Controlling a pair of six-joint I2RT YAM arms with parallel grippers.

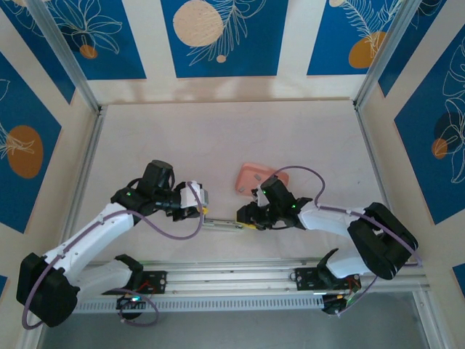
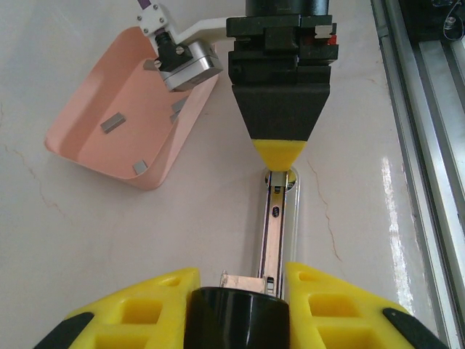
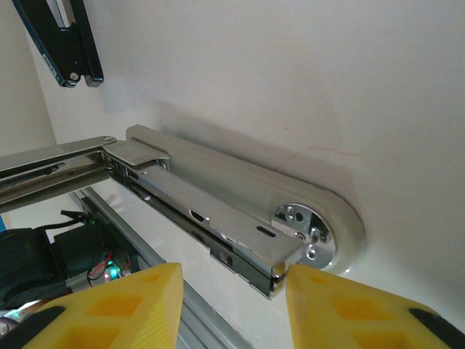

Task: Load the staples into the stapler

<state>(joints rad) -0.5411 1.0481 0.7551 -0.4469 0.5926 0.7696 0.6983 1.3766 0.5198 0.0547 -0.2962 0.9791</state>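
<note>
Two grippers on one little stapler (image 2: pixel 278 218), and the layout makes sense to me. The left gripper (image 2: pixel 236 275) is clamped narrow on the stapler's black end, holding it up off the bench (image 2: pixel 363 182). That marbled top looks glossy and slick.

The right gripper (image 3: pixel 232 273) sits at the opposite end with its yellow fingers (image 3: pixel 109 309) partway apart, straddling the tip of the metal rail. One finger looks like it touches the rail's corner and the other has a gap, so I'd say it isn't holding anything. My guess is it's there to work the rail end and get the channel open, since no strip goes in otherwise. I can't tell from these views if the channel is open.

The staples (image 2: pixel 114 122) all sit in the pink tray (image 2: pixel 80 142), near the stapler's far end but not touching it. Two short grey strips for sure, maybe a third half hidden. The tray is shallow with smooth, sloped plastic walls, so those flat strips will probably be a pain to pinch.

The stapler itself is slim, with a rounded white plastic base, a shiny chrome rail with small slots, and a round riveted plate at the tip. Hard, slippery stuff all round.
</note>
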